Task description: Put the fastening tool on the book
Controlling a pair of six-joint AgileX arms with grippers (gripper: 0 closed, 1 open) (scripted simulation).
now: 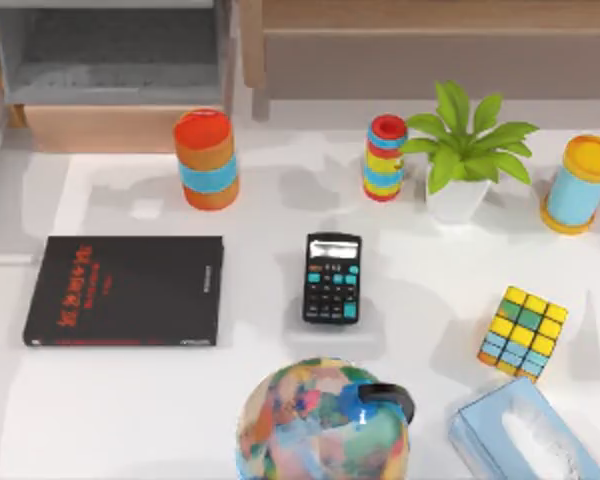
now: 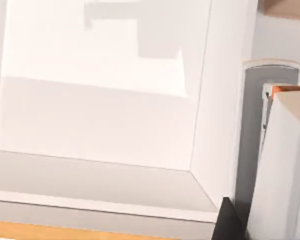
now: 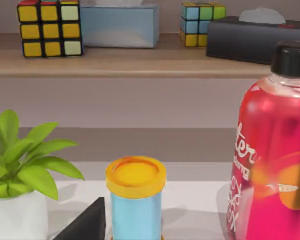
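Multicoloured rounded vessel (image 1: 320,425) with a black cap, front centre of the white table (image 1: 130,420), tallest toward the top camera. Pale blue tissue box (image 1: 520,435), front right corner, just beside it. Puzzle cube (image 1: 522,332), right side, turned at an angle. Black calculator (image 1: 332,278), centre, lying flat, display end toward the back. The book (image 1: 125,290), black with red lettering, flat on the left side of the table, well apart from the calculator, nothing on its cover. Back row, from left: orange-and-blue cylinder (image 1: 205,158); small striped cylinder (image 1: 384,157) with a red cap; potted plant (image 1: 462,150) in a white pot; blue canister (image 1: 580,184) with a yellow lid. Right wrist view: red bottle (image 3: 275,165) with a black cap, close up; canister and plant beyond; a wooden shelf (image 3: 140,62) carrying cubes and tissue boxes. Left wrist view: pale panels. Left gripper and right gripper: whether released or clenched cannot be told.
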